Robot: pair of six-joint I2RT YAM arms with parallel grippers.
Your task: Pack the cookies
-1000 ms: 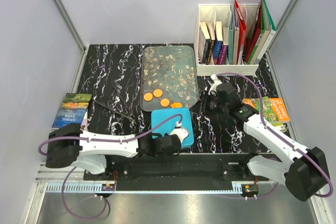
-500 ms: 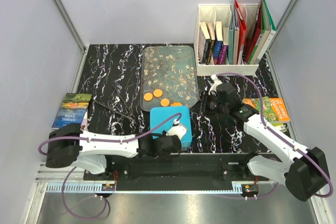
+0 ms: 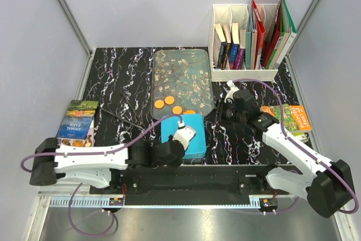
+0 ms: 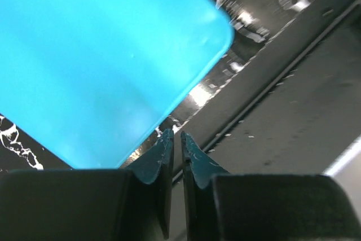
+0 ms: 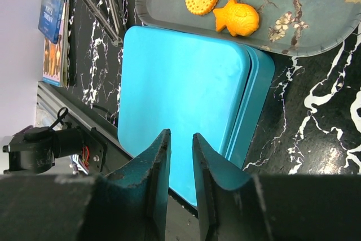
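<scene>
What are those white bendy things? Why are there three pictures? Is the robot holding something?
The bendy things are two robot arms bolted to the table's near edge. Each ends in a two-finger pincer called a gripper. The wide picture looks down from above. The other two come from small cameras on the wrists, so you see the fingers up close. On the black marbled table sit a see-through flowery tray with orange cookies, a bright blue box with its lid on, what look like thin dark tongs, and a white rack of books. The left gripper is shut by the box's edge, holding nothing. The right gripper is slightly open and also empty.
</scene>
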